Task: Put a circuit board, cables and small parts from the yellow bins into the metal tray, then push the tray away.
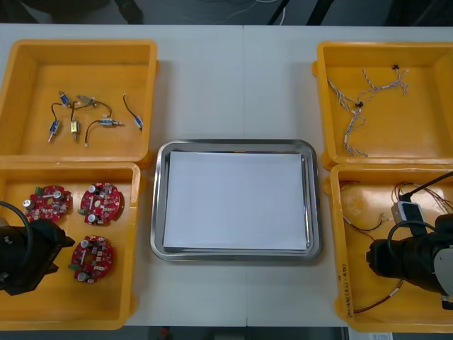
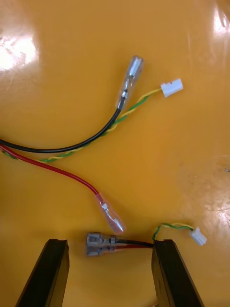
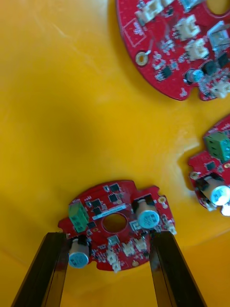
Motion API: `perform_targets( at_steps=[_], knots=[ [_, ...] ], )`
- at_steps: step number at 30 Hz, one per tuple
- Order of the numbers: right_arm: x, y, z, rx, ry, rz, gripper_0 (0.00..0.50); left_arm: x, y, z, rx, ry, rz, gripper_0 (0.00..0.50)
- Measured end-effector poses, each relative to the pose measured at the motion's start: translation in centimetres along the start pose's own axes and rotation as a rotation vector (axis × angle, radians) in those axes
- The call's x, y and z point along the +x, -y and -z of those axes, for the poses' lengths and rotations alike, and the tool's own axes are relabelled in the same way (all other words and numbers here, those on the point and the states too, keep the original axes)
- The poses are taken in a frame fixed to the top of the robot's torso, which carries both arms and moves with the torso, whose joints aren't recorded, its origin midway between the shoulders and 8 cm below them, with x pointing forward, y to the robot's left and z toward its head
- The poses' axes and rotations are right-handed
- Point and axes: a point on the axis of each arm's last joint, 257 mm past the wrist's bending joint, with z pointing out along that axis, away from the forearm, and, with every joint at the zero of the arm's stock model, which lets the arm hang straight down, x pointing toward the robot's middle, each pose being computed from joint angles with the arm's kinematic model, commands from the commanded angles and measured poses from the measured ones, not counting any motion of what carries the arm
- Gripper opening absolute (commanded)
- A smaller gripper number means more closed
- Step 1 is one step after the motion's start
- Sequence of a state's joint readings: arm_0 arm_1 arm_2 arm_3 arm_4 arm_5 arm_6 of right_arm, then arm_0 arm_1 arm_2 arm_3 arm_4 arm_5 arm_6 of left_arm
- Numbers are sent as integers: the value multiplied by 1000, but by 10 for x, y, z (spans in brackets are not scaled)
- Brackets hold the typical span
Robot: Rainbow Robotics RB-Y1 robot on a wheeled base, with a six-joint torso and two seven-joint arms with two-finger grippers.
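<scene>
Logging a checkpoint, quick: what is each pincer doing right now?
Left pincer: open, a circuit board lying just beyond its fingertips.
Right pincer: open, a cable's metal end between its fingers.

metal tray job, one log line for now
left gripper: open just short of round red circuit board, near-left yellow bin | right gripper: open over red and black cable, near-right yellow bin | metal tray: white inside, unloaded

Parted right claw flanking cable connector
</scene>
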State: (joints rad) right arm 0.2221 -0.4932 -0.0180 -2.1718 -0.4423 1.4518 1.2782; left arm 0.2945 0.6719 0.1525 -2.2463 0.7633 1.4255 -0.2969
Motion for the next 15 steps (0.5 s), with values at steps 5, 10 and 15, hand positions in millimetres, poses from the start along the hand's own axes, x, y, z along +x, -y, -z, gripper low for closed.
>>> perform_targets(
  at_steps=[5,10,15],
  knots=[
    [-1,1,-7,10,14,7,500,-3,-5,-7,-6,1,17,500],
    [-2,6,-8,43,22,16,500,-4,-8,-18,-2,1,28,500],
    [-2,6,-9,43,32,18,495,0,-16,-25,-23,-8,32,500]
  ],
)
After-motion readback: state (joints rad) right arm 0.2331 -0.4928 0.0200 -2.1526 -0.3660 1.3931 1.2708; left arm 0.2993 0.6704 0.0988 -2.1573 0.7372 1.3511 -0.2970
